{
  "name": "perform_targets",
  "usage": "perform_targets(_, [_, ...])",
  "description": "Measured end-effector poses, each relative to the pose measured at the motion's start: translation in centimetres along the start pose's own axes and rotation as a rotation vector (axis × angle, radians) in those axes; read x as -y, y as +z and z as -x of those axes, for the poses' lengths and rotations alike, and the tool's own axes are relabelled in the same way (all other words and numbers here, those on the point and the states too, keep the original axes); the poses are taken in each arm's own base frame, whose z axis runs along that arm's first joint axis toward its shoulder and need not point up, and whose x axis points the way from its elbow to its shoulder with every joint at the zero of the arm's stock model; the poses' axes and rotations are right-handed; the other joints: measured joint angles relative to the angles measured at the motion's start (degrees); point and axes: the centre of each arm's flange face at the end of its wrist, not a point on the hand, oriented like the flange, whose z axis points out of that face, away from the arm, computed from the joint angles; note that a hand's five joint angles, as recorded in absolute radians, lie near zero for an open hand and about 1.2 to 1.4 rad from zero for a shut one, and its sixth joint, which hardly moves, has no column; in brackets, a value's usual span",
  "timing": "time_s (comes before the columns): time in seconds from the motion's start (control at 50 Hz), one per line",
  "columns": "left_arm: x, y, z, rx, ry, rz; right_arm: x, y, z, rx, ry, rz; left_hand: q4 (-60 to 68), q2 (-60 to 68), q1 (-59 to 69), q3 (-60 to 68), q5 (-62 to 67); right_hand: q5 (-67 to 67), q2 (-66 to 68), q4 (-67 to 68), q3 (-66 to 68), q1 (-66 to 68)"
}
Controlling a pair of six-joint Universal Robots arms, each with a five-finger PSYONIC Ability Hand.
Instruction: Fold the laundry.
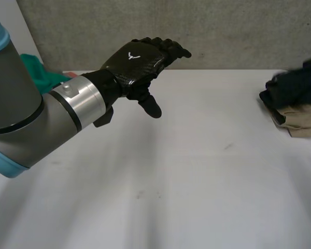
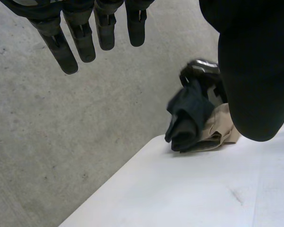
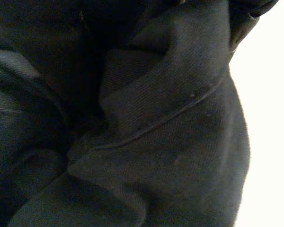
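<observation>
White table [image 1: 197, 181], grey wall behind. Left hand [image 1: 137, 59] hovers open, fingers straight, holding nothing. Laundry pile [image 1: 295, 101], dark garment [image 2: 189, 113] over tan garment [image 2: 220, 132], lies crumpled well beyond its fingertips. Folding looks unstarted. Right hand's state: cannot tell, dark cloth fills its wrist view.

Grey left arm [image 1: 20, 111], black left hand [image 1: 137, 59]
Light-blue cap, silver wrist ring with a small stud; the glossy hand back bears a white Y-shaped mark; the fingers [image 2: 85, 42] are segmented.
</observation>
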Motion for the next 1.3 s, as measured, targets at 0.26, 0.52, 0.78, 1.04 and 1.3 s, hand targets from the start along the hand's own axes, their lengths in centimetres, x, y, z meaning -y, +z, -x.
perform_targets(0.26, [-0.4, -0.1, -0.7, -0.004, -0.006, 0.014, -4.6, -7.5, -2.1, 0.053, -0.057, 0.151, 0.1, 0.0, 0.0, 0.0, 0.1, 2.6, 0.0, 0.2, 0.3, 0.0])
perform_targets(0.52, [0.1, -0.3, -1.0, -0.009, 0.0, 0.003, -1.1, -7.7, -4.2, -0.121, -0.018, 0.325, 0.1, 0.0, 0.0, 0.0, 0.1, -51.3, -54.3, -44.1, -55.4, -44.8])
perform_targets(0.78, [1.3, -0.8, -1.5, -0.013, 0.012, -0.026, 6.5, -11.5, -13.2, -0.479, -0.266, 0.641, 0.1, 0.0, 0.0, 0.0, 0.1, -51.3, -54.3, -44.1, -55.4, -44.8])
perform_targets(1.04, [3.9, -0.9, 1.4, 0.15, 0.064, -0.124, 19.7, -3.4, -11.4, -0.672, -0.589, 0.369, 0.1, 0.0, 0.0, 0.0, 0.1, -51.4, -54.3, -44.1, -55.4, -44.8])
perform_targets(1.3, [-0.5, -1.9, 20.2, 0.664, 0.314, -0.081, 25.7, -2.5, 17.2, 0.143, -0.098, 0.007, 1.6, 1.7, 1.7, 0.3, 0.2, -51.5, -54.3, -44.1, -55.7, -44.8])
